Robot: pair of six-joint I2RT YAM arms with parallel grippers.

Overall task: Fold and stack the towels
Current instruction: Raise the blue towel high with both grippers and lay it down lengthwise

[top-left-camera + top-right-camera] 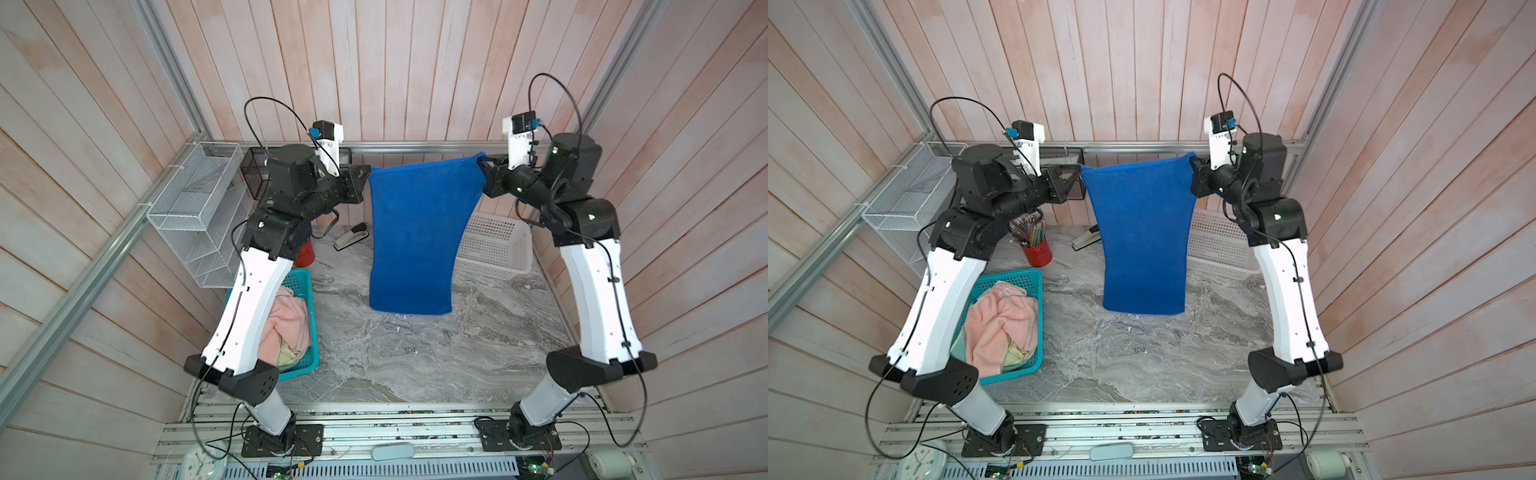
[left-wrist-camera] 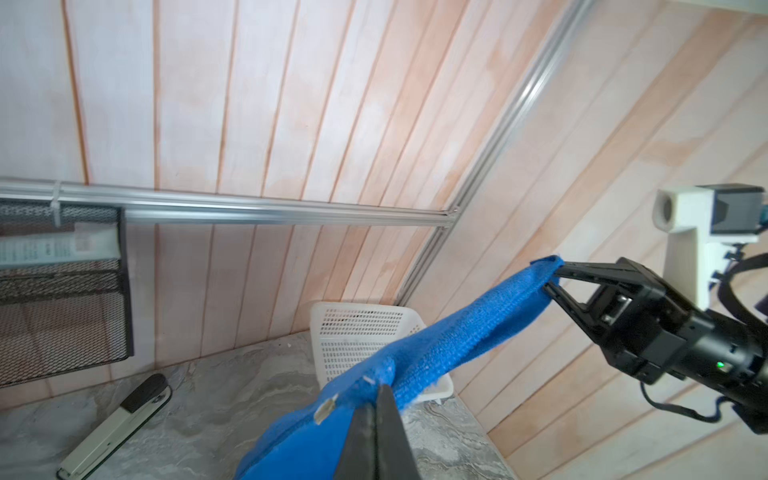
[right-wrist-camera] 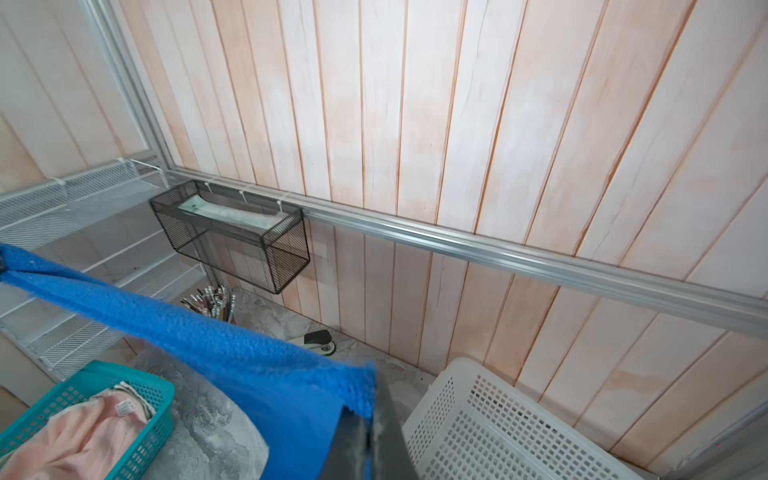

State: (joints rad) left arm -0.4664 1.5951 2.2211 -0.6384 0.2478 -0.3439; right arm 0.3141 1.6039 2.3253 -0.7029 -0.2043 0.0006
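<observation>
Nothing folded: left end effector (image 1: 369, 173) and right end effector (image 1: 484, 163) pinch top corners of the blue towel (image 1: 415, 237); pink towel (image 1: 1000, 324) in teal basket (image 1: 1013, 277), 8 o'clock.

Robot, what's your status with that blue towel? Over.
Top corners of blue towel pinched by left gripper and right gripper, both shut. Hangs spread between them. Nothing in the way.

The right gripper (image 3: 369, 436) pinches a corner of the blue towel (image 3: 216, 345); a pink towel (image 3: 83, 436) lies in the teal basket (image 3: 156, 432)
</observation>
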